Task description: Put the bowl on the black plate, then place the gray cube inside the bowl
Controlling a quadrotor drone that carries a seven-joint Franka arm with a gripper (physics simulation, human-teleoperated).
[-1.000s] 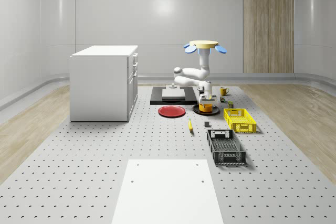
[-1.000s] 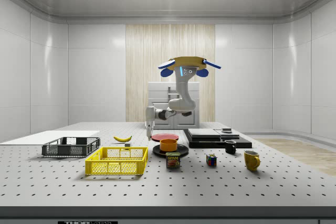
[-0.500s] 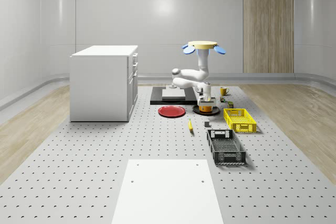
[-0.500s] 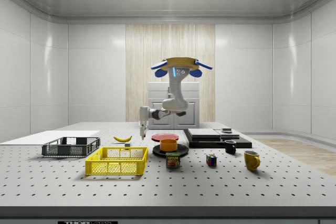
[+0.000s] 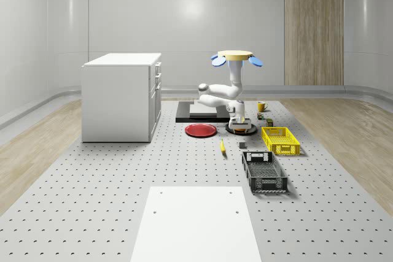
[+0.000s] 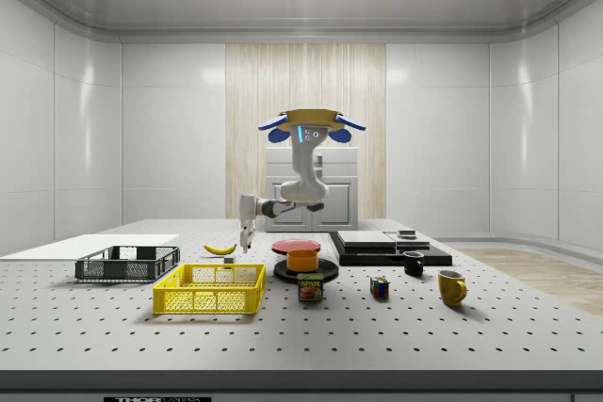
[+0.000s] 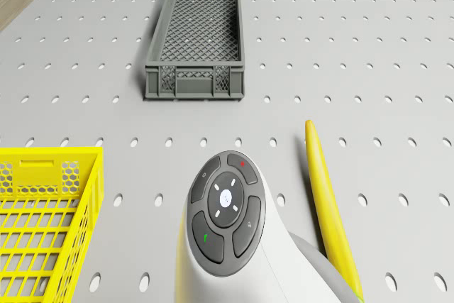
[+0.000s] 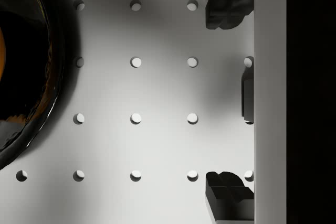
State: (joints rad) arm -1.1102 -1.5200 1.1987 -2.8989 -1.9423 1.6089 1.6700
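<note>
The orange bowl (image 6: 302, 259) sits on the black plate (image 6: 283, 273). A small gray cube (image 5: 242, 145) lies on the table in front of the plate, next to the banana (image 5: 222, 146). The drone (image 6: 303, 122) hovers above the table near the plates. Its arm reaches down to the gripper (image 6: 244, 242), which hangs low over the table toward the side view's left of the bowl. In the wrist view the gripper (image 8: 228, 103) is open, its fingertips (image 8: 226, 6) wide apart over bare table beside the plate's rim (image 8: 37, 87).
Around the plate stand a red plate (image 5: 201, 130), a yellow crate (image 5: 280, 140) and a black crate (image 5: 264, 171). A spam can (image 6: 310, 287), a colour cube (image 6: 380, 287) and two mugs (image 6: 451, 286) stand to the side view's right. A white cabinet (image 5: 121, 96) stands at the whole-scene view's left.
The drone and arm have drifted toward the side view's left, away from the bowl, and the gripper has sunk a little lower. The bowl stays on the black plate.
</note>
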